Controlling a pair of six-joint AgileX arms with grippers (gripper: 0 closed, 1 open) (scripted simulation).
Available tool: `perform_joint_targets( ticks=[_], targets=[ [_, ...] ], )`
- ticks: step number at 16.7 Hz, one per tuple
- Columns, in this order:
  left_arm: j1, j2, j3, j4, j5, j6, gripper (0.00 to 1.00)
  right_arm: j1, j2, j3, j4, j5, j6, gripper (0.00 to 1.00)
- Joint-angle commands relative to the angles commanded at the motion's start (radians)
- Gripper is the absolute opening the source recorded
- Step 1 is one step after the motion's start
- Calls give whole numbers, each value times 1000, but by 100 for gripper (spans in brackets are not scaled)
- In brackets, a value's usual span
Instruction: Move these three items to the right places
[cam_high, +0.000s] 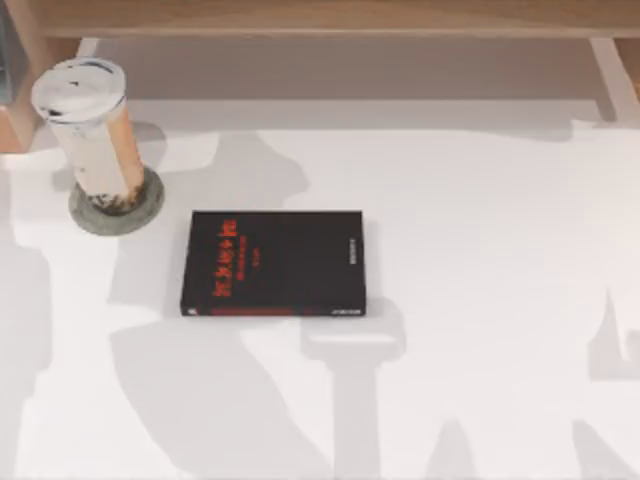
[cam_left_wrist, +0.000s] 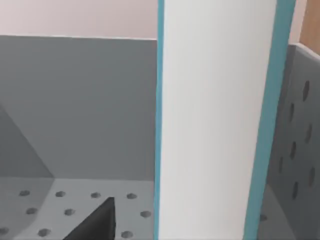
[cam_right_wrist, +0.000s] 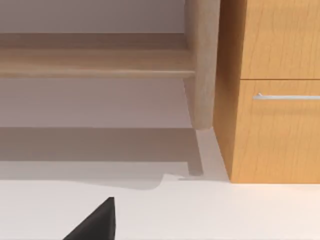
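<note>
Drink cup (cam_high: 92, 135) stands upright on grey coaster (cam_high: 116, 204); black book (cam_high: 273, 263) lies beside. Light-blue book (cam_left_wrist: 215, 120) stands upright inside grey perforated holder (cam_left_wrist: 75, 110). Gripper grasp states: cannot tell.

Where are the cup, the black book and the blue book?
cup (cam_high: 100, 145): top view, on its tan side wall.
black book (cam_high: 275, 262): top view, middle of its cover.
blue book (cam_left_wrist: 212, 125): left wrist view, on its white page edges.

Black book (cam_high: 272, 262) lying flat on table, showing red lettering down cover's left part, characters too small to be making out. Small pale marks along cover's right edge and on spine, also unreadable. No other text showing anywhere.
</note>
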Motion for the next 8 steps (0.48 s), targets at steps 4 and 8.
perform_joint_targets(
  ticks=[4,8],
  targets=[
    [13,106,67,69,18,-2,100,0,0,0,0,0,0,100],
    [13,106,67,69,18,-2,100,0,0,0,0,0,0,100]
  ],
)
